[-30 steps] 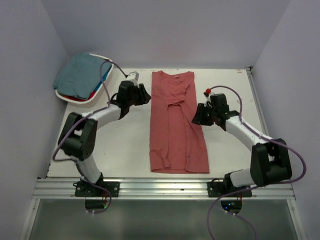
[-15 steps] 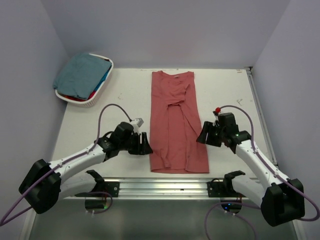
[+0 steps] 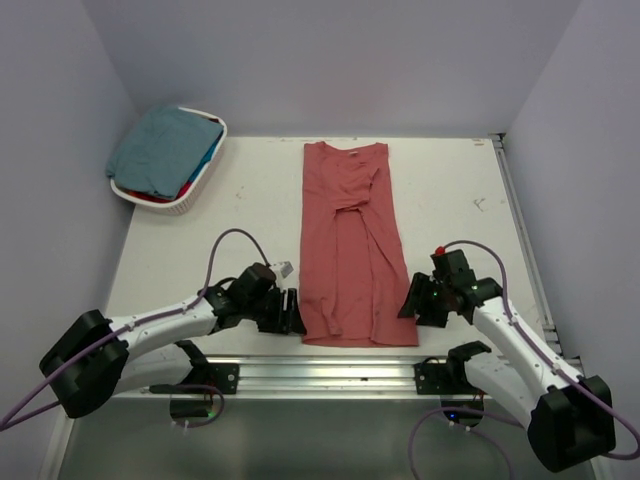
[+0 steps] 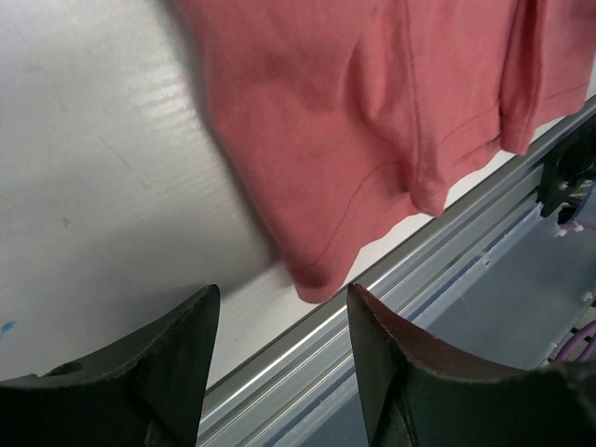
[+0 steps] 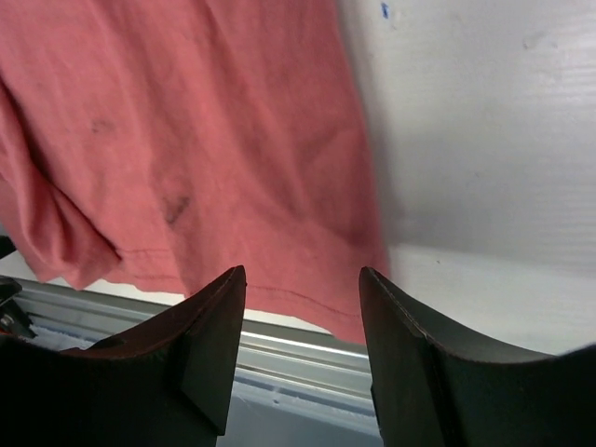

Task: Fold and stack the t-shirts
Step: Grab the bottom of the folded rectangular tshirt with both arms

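Red shirt (image 3: 350,245) lies folded lengthwise on the table (image 3: 220,240); left gripper (image 3: 294,311) and right gripper (image 3: 408,302) sit beside its near hem corners, both spread wide.

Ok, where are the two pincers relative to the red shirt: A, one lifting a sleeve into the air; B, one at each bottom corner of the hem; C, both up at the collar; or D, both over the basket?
B: the left pincer sits open at the lower left corner of the red shirt, and the right pincer sits open at its lower right corner.
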`<state>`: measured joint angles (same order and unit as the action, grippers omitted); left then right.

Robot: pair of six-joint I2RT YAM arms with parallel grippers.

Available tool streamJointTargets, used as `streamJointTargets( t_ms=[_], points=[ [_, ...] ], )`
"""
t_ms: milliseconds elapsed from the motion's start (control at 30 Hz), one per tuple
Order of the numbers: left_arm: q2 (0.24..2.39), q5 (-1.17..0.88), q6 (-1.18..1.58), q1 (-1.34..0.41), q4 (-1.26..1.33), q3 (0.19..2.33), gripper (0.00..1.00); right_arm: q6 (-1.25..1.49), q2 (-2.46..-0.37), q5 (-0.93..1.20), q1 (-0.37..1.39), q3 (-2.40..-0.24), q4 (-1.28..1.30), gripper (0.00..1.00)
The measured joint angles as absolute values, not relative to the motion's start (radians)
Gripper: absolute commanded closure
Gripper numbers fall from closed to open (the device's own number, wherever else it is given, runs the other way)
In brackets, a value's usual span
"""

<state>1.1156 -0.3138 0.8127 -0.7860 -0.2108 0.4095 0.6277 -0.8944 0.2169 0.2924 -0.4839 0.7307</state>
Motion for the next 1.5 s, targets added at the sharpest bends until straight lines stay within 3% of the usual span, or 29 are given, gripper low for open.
streamJointTargets(
  t_ms=[167, 433, 633, 733, 800, 1100, 1500],
  points=[
    [1.141, -0.314, 0.847, -0.813, -0.189, 0.392, 0.40, 0.669, -0.863, 0.155, 0.300, -0.484, 0.817, 0.40],
    [1.175, -0.306, 0.881, -0.826, -0.147, 0.394, 0.41, 0.713, -0.828, 0.096, 0.301, -0.469, 0.889, 0.42],
    [1.233, -0.307, 0.898, -0.841, -0.103, 0.415, 0.43, 0.739, -0.848, 0.108, 0.301, -0.398, 0.868, 0.49],
    [1.253, -0.306, 0.907, -0.850, -0.084, 0.420, 0.46, 0.741, -0.849, 0.114, 0.302, -0.394, 0.865, 0.62],
    [1.256, -0.299, 0.908, -0.854, -0.083, 0.421, 0.51, 0.746, -0.843, 0.123, 0.302, -0.385, 0.857, 0.77],
    [1.290, -0.277, 0.937, -0.867, -0.041, 0.396, 0.99, 0.778, -0.797, 0.191, 0.308, -0.340, 0.813, 1.00],
    [1.192, -0.197, 0.940, -0.899, -0.120, 0.396, 1.00, 0.777, -0.712, 0.198, 0.309, -0.350, 0.825, 1.00]
  ],
)
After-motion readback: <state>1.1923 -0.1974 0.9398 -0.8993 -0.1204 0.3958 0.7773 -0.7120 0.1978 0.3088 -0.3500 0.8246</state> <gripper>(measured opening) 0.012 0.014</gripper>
